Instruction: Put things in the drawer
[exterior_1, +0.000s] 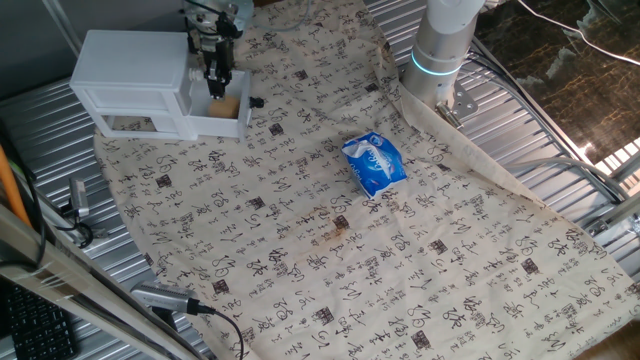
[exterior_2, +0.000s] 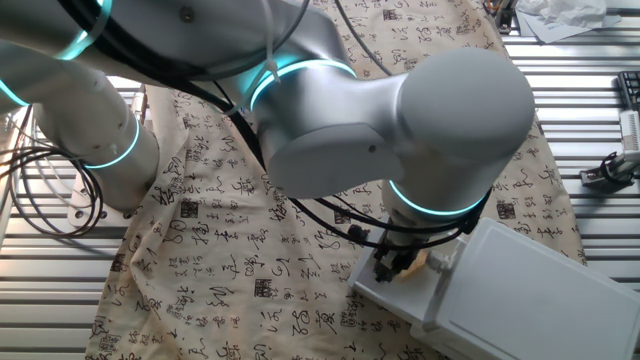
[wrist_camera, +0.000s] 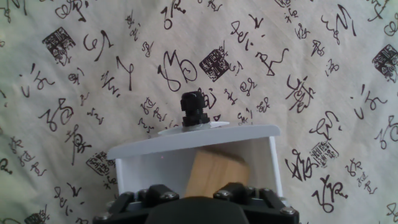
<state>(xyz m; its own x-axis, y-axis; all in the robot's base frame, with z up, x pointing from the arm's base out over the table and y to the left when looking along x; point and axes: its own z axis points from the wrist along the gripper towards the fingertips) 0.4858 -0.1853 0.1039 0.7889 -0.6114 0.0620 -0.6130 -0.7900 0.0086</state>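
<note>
The light-tan wooden block (exterior_1: 226, 106) lies inside the pulled-out white drawer (exterior_1: 240, 124), whose small dark knob (wrist_camera: 195, 110) points away from the cabinet. In the hand view the block (wrist_camera: 214, 171) sits slightly skewed behind the drawer's front wall (wrist_camera: 196, 144). My gripper (exterior_1: 216, 88) hangs straight over the drawer with its fingertips at the block's top. The fingertips are hidden in the hand view, so I cannot tell whether they grip the block. In the other fixed view the gripper (exterior_2: 391, 266) is down in the drawer (exterior_2: 385, 300), with a bit of the block (exterior_2: 412, 267) beside it.
The white cabinet (exterior_1: 130, 60) stands at the back left on the patterned cloth. A blue packet (exterior_1: 374, 163) lies mid-table. The arm's base (exterior_1: 443, 45) stands at the back right. Ribbed metal surrounds the cloth, with cables and a tool at the front left.
</note>
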